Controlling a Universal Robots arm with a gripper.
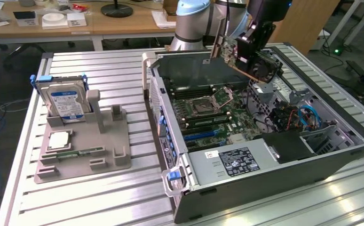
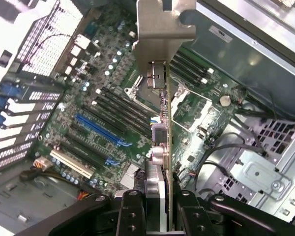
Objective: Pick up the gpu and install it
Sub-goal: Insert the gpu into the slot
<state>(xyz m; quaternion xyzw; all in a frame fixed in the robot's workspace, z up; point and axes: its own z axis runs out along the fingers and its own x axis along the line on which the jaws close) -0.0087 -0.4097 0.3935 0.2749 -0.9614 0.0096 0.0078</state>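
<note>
**Exterior view, upper centre-right of the frame.** gpu aloft over the open computer case, tilted. Green board toward the exterior view's left, black cooler block toward the exterior view's right. Well apart from the motherboard beneath. Fingers clenched on the card's upper edge, grasping the gpu, at the end of the robot arm reaching in from the top of the frame.

**Wrist view.** gpu seen edge-on, clamped between two black fingers. Silver end bracket at the end far from the fingers. Beyond the card, the motherboard with blue expansion slots and black memory slots, none touched by the card.

**Exterior view, middle of the frame.** Case lying on its side on the ribbed metal bench, side panel off. Processor socket near the middle of the board. Power supply with a printed label at the lower edge of the case. Blue cables toward the exterior view's right.

**Exterior view, left of the frame.** Grey holder on the bench, well apart from the gpu. Silver hard drive with blue label upright at the holder's upper-left corner. Square silver chip and narrow green memory stick flat in recesses just below the drive.
</note>
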